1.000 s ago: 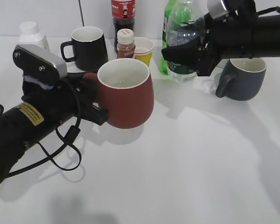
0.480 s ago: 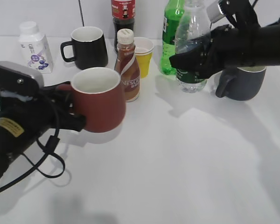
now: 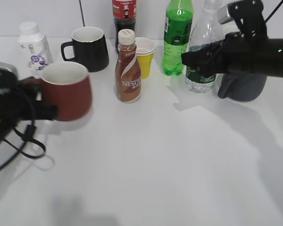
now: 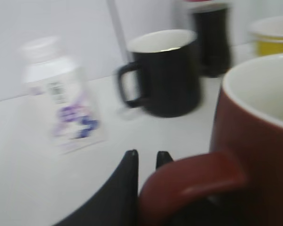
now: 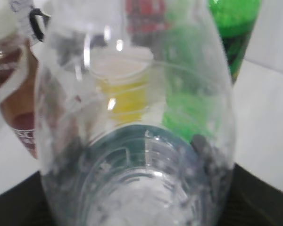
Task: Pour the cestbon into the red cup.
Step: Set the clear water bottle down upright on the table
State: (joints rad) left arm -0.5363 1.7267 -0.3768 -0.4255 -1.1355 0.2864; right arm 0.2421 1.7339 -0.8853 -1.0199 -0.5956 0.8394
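The red cup (image 3: 66,92) is upright at the left, blurred. My left gripper (image 3: 34,96) is shut on its loop handle. In the left wrist view the handle (image 4: 193,181) sits between the black fingertips of the gripper (image 4: 147,157), with the cup's white inside (image 4: 269,89) at the right. The cestbon (image 3: 203,52) stands upright at the back right, next to the green soda bottle (image 3: 178,37). My right gripper (image 3: 200,59) is shut on its body. The clear bottle (image 5: 137,141) fills the right wrist view. I cannot tell whether the cup or the bottle touches the table.
A brown Nescafe bottle (image 3: 128,70) stands mid-table between cup and cestbon. Behind it are a yellow paper cup (image 3: 145,55), a black mug (image 3: 89,47) and a dark cola bottle (image 3: 124,19). A white milk bottle (image 3: 34,47) stands back left, and a grey mug (image 3: 243,84) behind my right arm.
My left gripper has carried the red cup from the middle to the left and lower. My right gripper has moved the cestbon right and set it more upright.
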